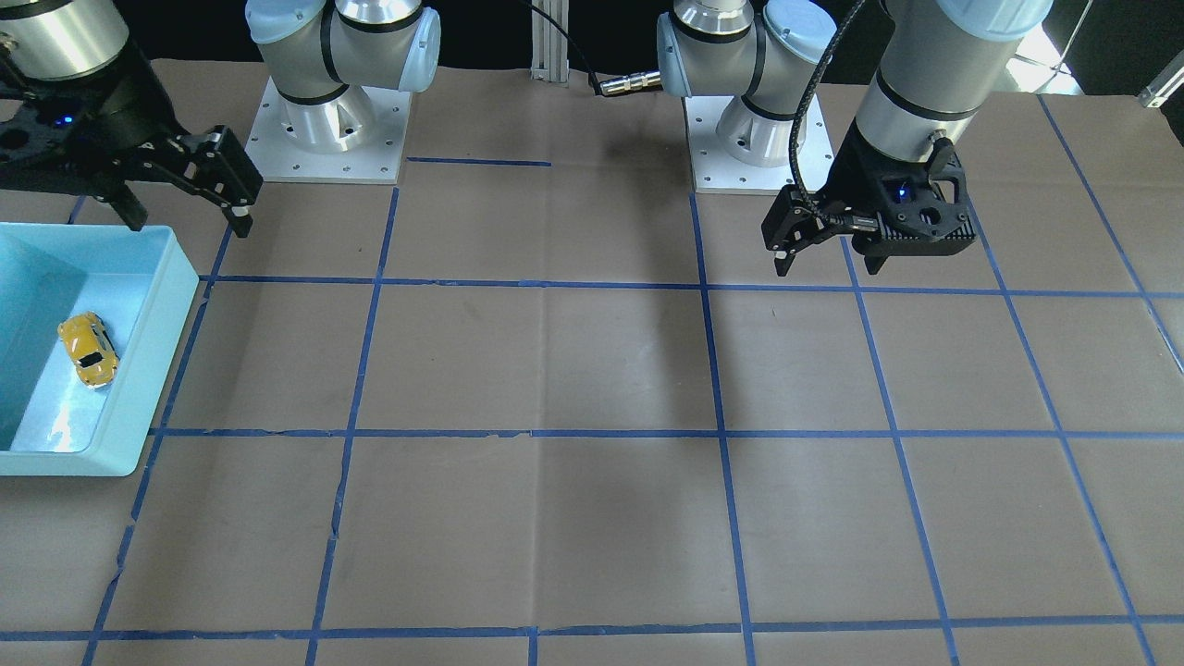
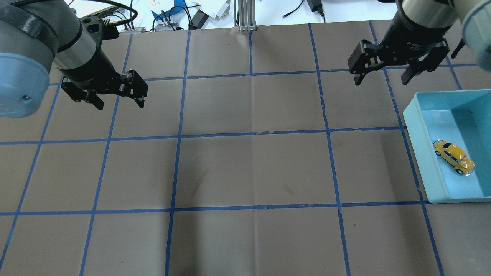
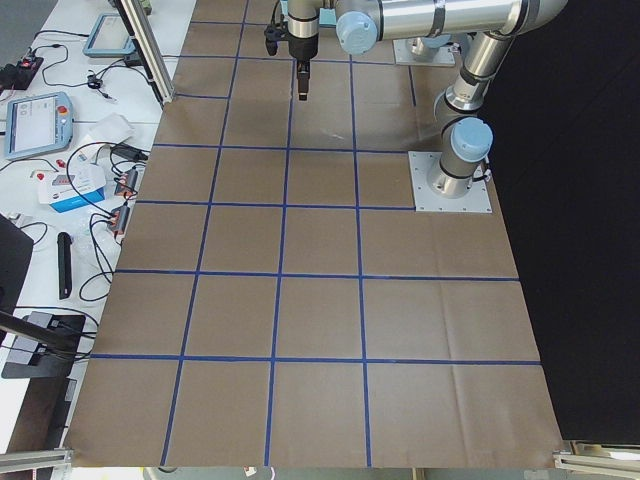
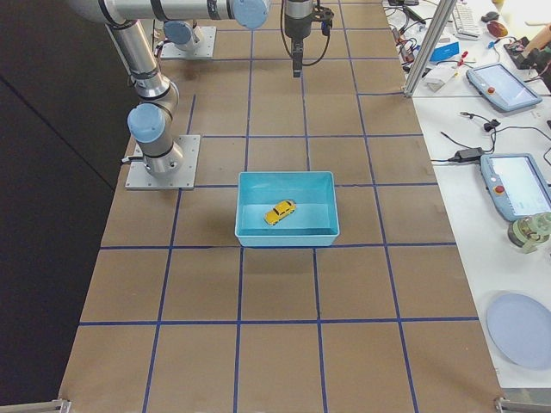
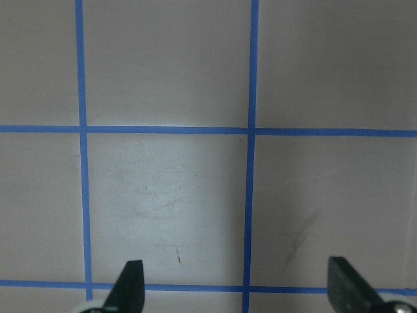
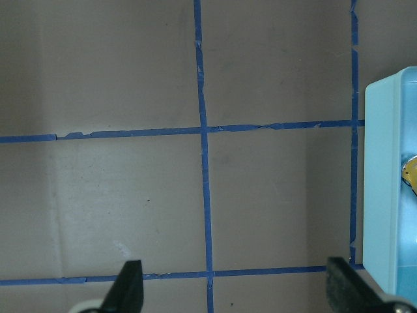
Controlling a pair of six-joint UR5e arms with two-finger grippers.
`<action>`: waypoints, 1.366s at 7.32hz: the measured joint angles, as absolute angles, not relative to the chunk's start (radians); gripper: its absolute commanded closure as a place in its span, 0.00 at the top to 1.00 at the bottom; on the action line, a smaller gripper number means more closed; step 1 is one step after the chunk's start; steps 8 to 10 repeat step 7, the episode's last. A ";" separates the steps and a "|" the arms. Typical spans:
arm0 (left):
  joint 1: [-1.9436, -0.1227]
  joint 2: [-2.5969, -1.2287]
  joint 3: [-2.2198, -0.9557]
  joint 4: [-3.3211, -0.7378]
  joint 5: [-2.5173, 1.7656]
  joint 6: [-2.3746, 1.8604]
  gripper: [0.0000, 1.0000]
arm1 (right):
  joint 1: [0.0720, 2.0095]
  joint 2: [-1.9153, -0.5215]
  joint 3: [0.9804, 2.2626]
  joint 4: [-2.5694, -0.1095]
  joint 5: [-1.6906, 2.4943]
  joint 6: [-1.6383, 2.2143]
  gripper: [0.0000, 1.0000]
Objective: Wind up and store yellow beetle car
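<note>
Overhead view. Left gripper [image 2: 121, 104], at 10 o'clock above the blue-taped bench [image 2: 249, 168]: jaws spread apart, nothing between them. Right gripper [image 2: 381, 81], at 2 o'clock: jaws likewise spread, hanging over the bench at 11 o'clock of the bin. Light-blue bin [image 2: 416, 153], at 3 o'clock: the yellow beetle car [image 2: 454, 157] sits upright on its floor, its length along the 10-to-4 o'clock line, well apart from both grippers.
</note>
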State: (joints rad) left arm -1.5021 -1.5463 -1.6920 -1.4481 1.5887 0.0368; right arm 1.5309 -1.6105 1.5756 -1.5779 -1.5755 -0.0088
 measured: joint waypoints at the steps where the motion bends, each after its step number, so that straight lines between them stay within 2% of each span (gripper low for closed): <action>1: -1.501 -1.546 -1.692 -1.448 1.589 0.037 1.00 | 1.540 -1.611 1.576 -1.577 -1.576 -0.004 1.00; 10: -1.500 -1.545 -1.691 -1.448 1.589 0.055 1.00 | 1.544 -1.613 1.583 -1.578 -1.576 -0.003 1.00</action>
